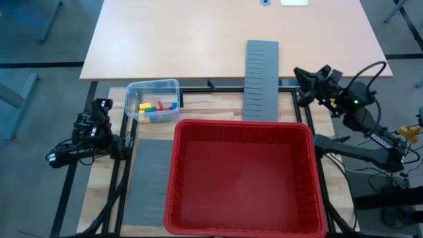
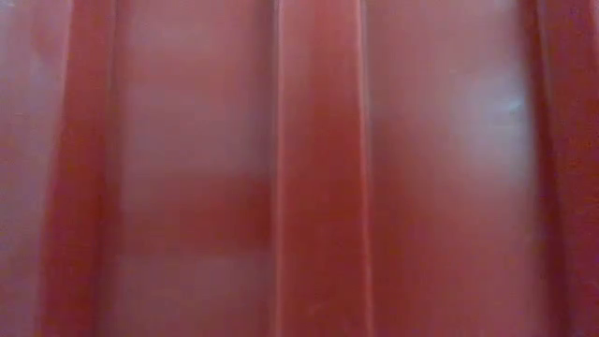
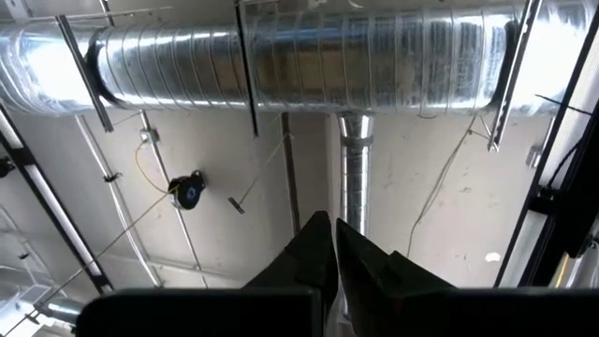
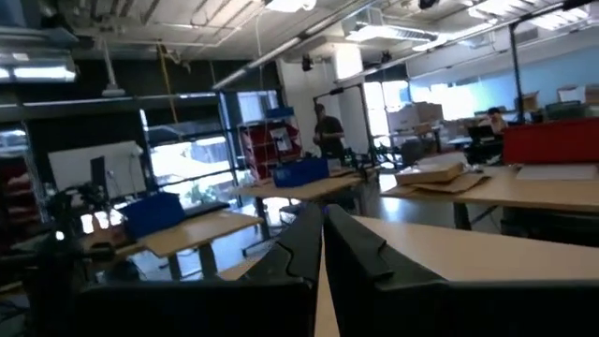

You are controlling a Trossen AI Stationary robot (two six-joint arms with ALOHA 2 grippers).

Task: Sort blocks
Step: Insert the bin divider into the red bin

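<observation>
Several small red, yellow, green and blue blocks [image 1: 156,110] lie inside a clear plastic tub [image 1: 153,99] on the table's far left part. My left gripper [image 3: 334,245] is shut and points up at the ceiling, at the table's left edge [image 1: 100,106]. My right gripper [image 4: 322,239] is shut, empty, raised near the table's far right corner [image 1: 303,74], pointing roughly level toward the left and slightly to the far side. Neither gripper touches a block.
A large red basket [image 1: 246,177] fills the near middle of the table; its red wall [image 2: 299,168] fills the low view. One grey slotted panel [image 1: 262,79] lies beyond it, another grey panel [image 1: 149,178] at its left. A light tabletop [image 1: 231,33] lies farther back. People stand in the room [image 4: 328,131].
</observation>
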